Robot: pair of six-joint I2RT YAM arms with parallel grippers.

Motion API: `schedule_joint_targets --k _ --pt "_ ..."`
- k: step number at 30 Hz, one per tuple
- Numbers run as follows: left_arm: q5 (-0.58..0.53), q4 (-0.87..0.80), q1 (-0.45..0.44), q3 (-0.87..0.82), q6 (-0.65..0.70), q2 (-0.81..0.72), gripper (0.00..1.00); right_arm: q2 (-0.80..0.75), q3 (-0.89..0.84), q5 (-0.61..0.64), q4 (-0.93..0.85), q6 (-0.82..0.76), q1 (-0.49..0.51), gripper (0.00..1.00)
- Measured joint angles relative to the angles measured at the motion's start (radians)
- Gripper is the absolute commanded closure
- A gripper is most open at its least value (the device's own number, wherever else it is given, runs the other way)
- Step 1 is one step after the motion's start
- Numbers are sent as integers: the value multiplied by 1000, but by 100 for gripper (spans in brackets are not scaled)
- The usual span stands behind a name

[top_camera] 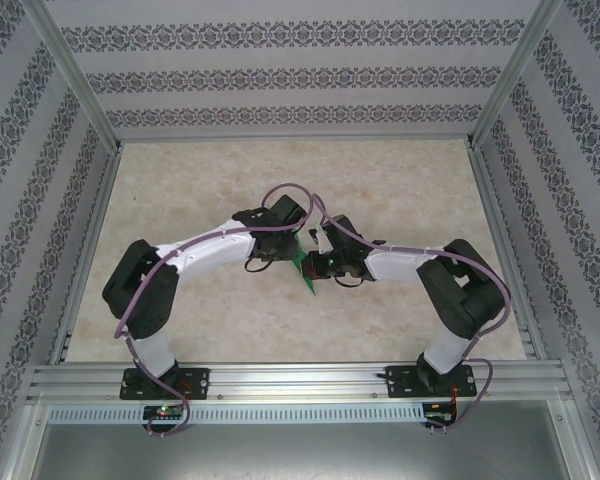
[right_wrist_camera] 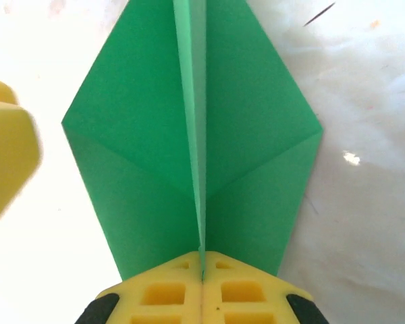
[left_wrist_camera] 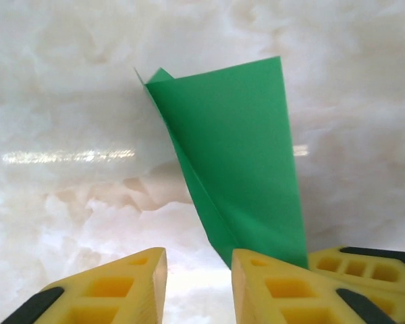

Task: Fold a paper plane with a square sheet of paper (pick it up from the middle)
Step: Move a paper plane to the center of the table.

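Note:
The bright green paper plane (right_wrist_camera: 142,135) is held off the table, its two wings spread to either side of a long centre crease. My right gripper (right_wrist_camera: 202,273) is shut on that crease at the near end. In the top view the paper plane (top_camera: 306,268) hangs between the two wrists at mid-table. My left gripper (left_wrist_camera: 199,283) is open right beside the paper plane (left_wrist_camera: 236,155). The paper's lower edge passes behind its right finger (left_wrist_camera: 277,287), and nothing sits in the gap. One left finger (right_wrist_camera: 7,155) shows blurred in the right wrist view.
The marble-patterned tabletop (top_camera: 230,180) lies below, ringed by an aluminium frame (top_camera: 90,230) and patterned walls. Both forearms arch inward and meet near the centre. The right gripper's yellow fingers (left_wrist_camera: 364,270) appear at the lower right of the left wrist view.

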Motion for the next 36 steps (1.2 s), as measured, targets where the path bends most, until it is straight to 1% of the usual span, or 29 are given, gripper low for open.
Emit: schedule_joint_targets --k 5,8,12,16,21,26,31,33,36 --pt "-28 42 0 -8 0 -82 64 -103 44 160 -130 -18 2 96" --pt "-59 58 0 -37 -2 -111 63 -135 79 269 -219 -18 2 93" --pt "-89 59 0 -68 -5 -114 64 -99 151 375 -333 -14 15 91" --pt "-99 59 0 -84 -8 -114 64 -34 200 437 -409 2 48 89" --pt "-103 59 0 -89 -9 -114 64 39 244 483 -467 16 74 89" --pt "-103 59 0 -91 -9 -114 63 80 256 497 -481 33 78 89" --pt "-103 59 2 -91 -8 -113 64 111 256 494 -480 47 79 85" --pt "-102 59 2 -91 -8 -109 64 115 256 491 -480 56 78 81" --pt "-101 59 2 -91 -8 -100 63 116 256 483 -476 61 79 80"
